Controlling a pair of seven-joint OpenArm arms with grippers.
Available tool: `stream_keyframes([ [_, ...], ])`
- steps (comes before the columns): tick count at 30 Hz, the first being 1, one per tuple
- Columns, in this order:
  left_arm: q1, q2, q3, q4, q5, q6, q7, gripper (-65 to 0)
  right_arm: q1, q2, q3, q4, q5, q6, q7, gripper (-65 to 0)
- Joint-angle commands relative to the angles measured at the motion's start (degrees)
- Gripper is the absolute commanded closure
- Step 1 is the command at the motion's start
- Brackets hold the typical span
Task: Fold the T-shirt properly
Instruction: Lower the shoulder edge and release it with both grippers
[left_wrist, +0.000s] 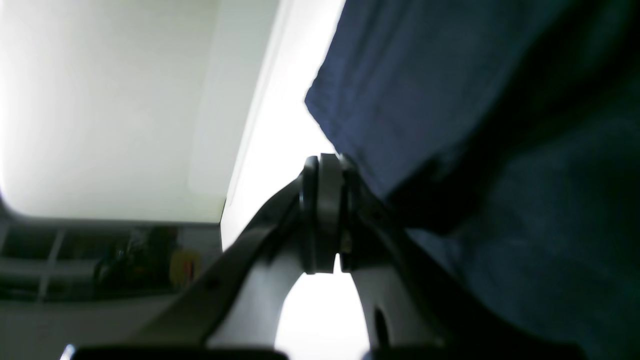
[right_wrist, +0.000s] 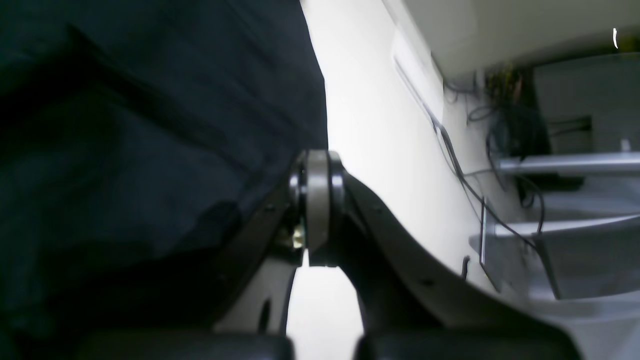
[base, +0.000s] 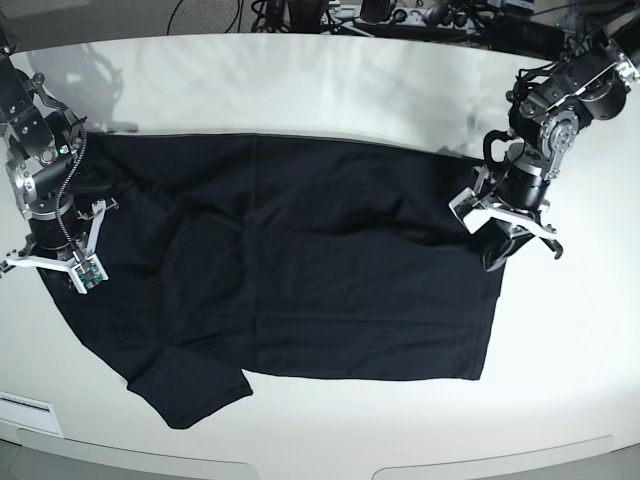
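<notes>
The black T-shirt (base: 300, 260) lies spread flat and sideways on the white table (base: 350, 90), with one sleeve (base: 190, 400) at the near left. My left gripper (base: 498, 258) is at the shirt's right edge. In the left wrist view its jaws (left_wrist: 327, 162) are closed, with the cloth (left_wrist: 425, 75) reaching the tip and draping over one finger. My right gripper (base: 52, 265) is at the shirt's left edge. In the right wrist view its jaws (right_wrist: 317, 156) are closed too, and the cloth (right_wrist: 150, 125) covers the left finger.
Cables and equipment (base: 400, 15) lie along the table's far edge. The table's near edge (base: 300, 465) runs just below the shirt. Bare white tabletop surrounds the shirt on all sides.
</notes>
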Motion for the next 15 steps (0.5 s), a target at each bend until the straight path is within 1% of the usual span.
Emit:
stream_keyframes([
  [1,-0.8,-0.9,-0.5,0.7,-0.1,-1.0,-0.8,0.0,-0.2,1.0,0.6,1.3,0.5,0.8,1.0,0.0],
  [2,-0.8,-0.9,-0.5,0.7,-1.2,-2.1,-1.1,0.0,-1.5,1.0,0.6,1.5,0.9,2.6,1.2,0.0],
  [3,-0.8,-0.9,-0.5,0.7,-2.1,-2.5,-1.2,0.0,-2.9,0.9,0.6,1.6,1.8,4.4,1.2,0.0],
  [5,-0.8,-0.9,-0.5,0.7,-2.6,-3.8,-1.4,0.0,-6.1,0.8,0.6,2.0,3.8,7.0,1.0,0.0],
  [7,-1.1,-0.9,-0.5,0.7,-2.4,-4.8,-2.0,0.0,-9.1,0.7,0.6,3.0,3.3,7.7,0.9,0.0],
  [9,-1.3,-0.9,-0.5,0.7,-2.4,-4.7,-3.5,0.0,-11.8,0.8,0.6,4.6,1.1,6.7,0.9,0.0],
  [11,-1.4,-0.9,-0.5,0.7,-2.4,-4.8,-4.3,0.0,-14.1,0.7,0.6,5.3,1.0,6.5,1.0,0.0],
  [12,-1.4,-0.8,-0.5,0.7,-2.4,-4.8,-4.2,0.0,-15.5,0.4,0.6,5.3,1.2,7.8,1.2,0.0],
  [15,-1.4,-0.8,-0.5,0.7,-2.6,-4.8,-4.0,0.0,-19.4,-1.2,0.6,4.1,1.1,10.2,1.8,0.0],
])
